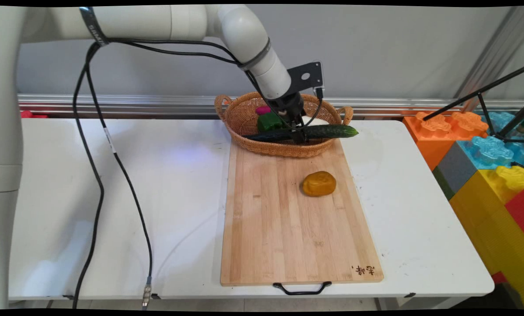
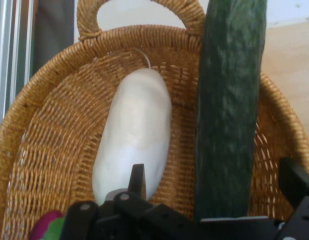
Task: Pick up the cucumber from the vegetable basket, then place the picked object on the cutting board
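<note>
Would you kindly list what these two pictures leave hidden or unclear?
- Main view: the end effector is a dark mass against the cucumber; its grip cannot be judged.
- Main view: the wrist hides part of the basket's contents.
- Hand view: the cucumber's ends are cut off, above by the edge, below by the linkage.
- Hand view: the linkage covers the white vegetable's base.

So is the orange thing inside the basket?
No, the orange thing lies on the cutting board, in front of the basket.
</note>
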`<state>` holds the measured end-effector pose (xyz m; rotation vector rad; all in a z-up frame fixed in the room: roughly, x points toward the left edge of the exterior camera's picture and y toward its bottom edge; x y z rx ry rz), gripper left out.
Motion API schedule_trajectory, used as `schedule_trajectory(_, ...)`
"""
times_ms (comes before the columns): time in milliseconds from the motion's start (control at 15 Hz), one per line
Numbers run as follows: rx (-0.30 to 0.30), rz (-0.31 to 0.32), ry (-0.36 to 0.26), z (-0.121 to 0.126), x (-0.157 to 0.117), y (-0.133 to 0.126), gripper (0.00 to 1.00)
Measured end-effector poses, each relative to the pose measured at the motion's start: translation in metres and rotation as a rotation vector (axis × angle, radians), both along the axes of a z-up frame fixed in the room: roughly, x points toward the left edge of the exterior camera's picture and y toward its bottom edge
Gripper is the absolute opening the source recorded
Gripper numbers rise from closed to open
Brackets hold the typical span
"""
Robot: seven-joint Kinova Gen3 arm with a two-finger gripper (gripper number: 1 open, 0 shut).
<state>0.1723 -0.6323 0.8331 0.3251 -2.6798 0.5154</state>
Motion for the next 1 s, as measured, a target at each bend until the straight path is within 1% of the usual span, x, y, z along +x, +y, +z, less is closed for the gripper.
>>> schedule_trajectory(133,-0.004,-0.005,-0.003,-0.003,-0.004,-0.004,1.00)
schedule_trajectory(200,-0.006,-0.008,-0.005,-0.004,-0.005,-0.004,0.00)
schedule_trajectory(533,0.004,-0.020,-0.018,-0.010,-0.007,-0.003,0.00)
schedule_trajectory(667,0.001,-0.022,-0.014,-0.008,-0.007,-0.001,0.00)
schedule_trajectory(733,-0.004,-0.021,-0.011,-0.005,-0.006,0.000,0.00)
schedule_trajectory(867,-0.020,-0.017,0.000,0.008,-0.006,0.006,0.00)
schedule_trajectory(1000,-0.041,-0.011,0.012,0.031,-0.004,0.017,0.00)
